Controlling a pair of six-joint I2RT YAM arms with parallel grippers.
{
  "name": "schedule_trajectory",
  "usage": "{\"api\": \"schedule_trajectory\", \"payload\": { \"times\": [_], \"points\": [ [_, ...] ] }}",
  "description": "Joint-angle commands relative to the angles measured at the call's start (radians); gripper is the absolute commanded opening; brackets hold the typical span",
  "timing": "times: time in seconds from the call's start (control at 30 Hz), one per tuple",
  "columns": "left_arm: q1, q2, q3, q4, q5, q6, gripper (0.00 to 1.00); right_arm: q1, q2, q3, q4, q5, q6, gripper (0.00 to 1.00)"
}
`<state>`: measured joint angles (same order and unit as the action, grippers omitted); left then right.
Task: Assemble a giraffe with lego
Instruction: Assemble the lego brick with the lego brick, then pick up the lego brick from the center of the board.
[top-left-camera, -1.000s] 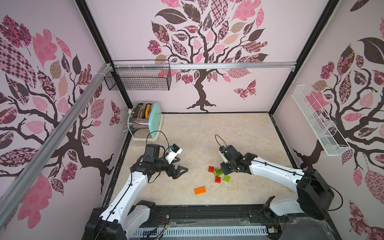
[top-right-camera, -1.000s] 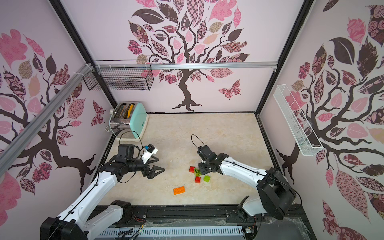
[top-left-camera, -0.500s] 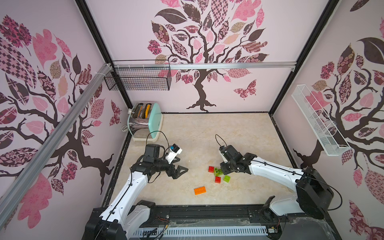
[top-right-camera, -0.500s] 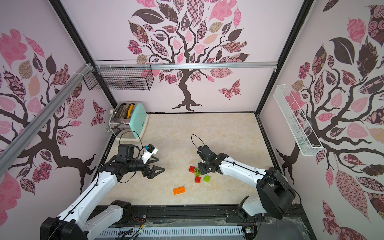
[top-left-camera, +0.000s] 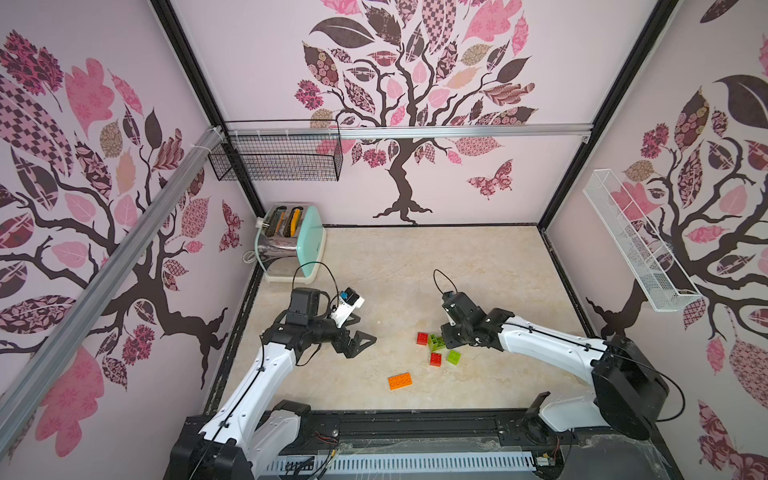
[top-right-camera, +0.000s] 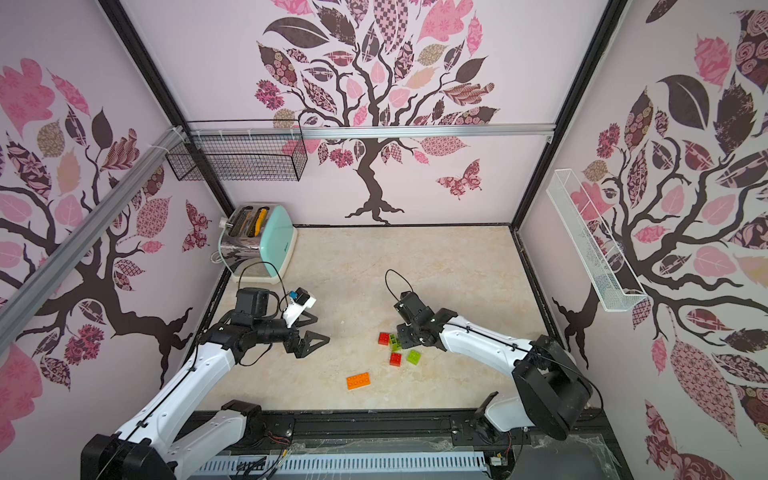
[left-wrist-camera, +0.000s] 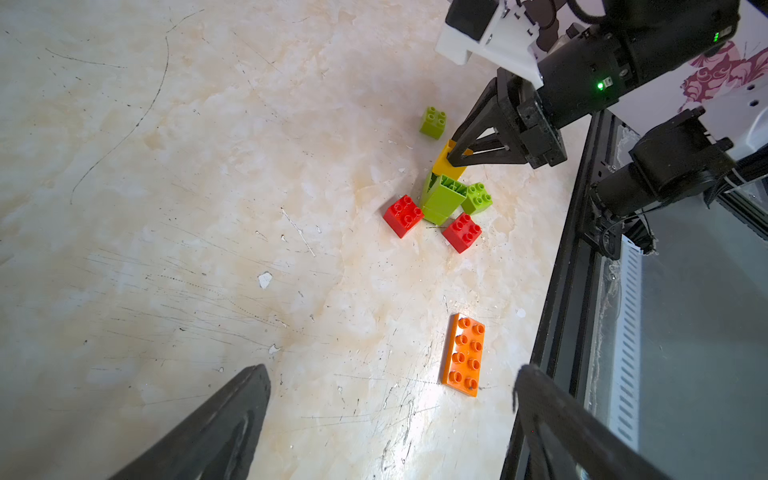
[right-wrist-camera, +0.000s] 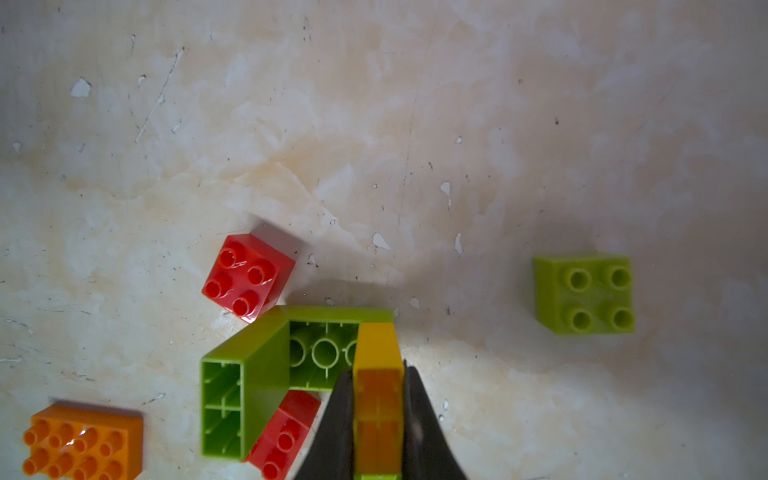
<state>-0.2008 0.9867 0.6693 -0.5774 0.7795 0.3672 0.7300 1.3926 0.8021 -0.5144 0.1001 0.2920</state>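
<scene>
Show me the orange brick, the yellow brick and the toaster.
orange brick (left-wrist-camera: 463, 355): left wrist view, middle of its studded top.
yellow brick (right-wrist-camera: 377, 347): right wrist view, on its bright yellow face.
toaster (top-left-camera: 312, 245): in a top view, on its mint-green side panel.

Scratched beige marbled tabletop (top-left-camera: 415, 266) carries: mint-green toaster (top-left-camera: 309, 245), far left corner; flat orange studded plastic brick (top-left-camera: 400, 381); two small red plastic bricks (top-left-camera: 422, 338); lime-green plastic brick (top-left-camera: 454, 356).

No legible text, labels, brands, numbers or signs anywhere.
</scene>
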Motion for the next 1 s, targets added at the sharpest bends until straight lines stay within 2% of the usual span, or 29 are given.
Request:
{"api": "schedule_trajectory", "payload": {
  "times": [0.0, 0.17, 0.57, 0.7, 0.83, 0.97],
  "points": [
    [0.004, 0.001, 0.001, 0.005, 0.015, 0.006, 0.98, -0.002, 0.024, -0.032, -0.079, 0.076, 0.040, 0.00],
    [0.004, 0.000, 0.000, 0.004, 0.015, 0.005, 0.98, 0.013, 0.048, -0.039, -0.095, 0.108, 0.077, 0.00],
    [0.004, -0.013, -0.001, 0.001, 0.012, 0.009, 0.98, 0.039, 0.220, 0.044, -0.174, 0.150, 0.118, 0.00],
    [0.003, -0.015, 0.009, 0.001, -0.012, 0.003, 0.98, 0.039, 0.206, 0.052, -0.169, 0.149, 0.119, 0.00],
    [-0.020, -0.006, 0.086, -0.026, -0.075, -0.019, 0.98, 0.006, 0.134, 0.137, -0.209, 0.086, 0.114, 0.00],
    [-0.024, 0.069, 0.230, -0.003, -0.102, -0.062, 0.98, -0.091, 0.056, 0.275, -0.246, -0.053, 0.130, 0.00]
  ]
}}
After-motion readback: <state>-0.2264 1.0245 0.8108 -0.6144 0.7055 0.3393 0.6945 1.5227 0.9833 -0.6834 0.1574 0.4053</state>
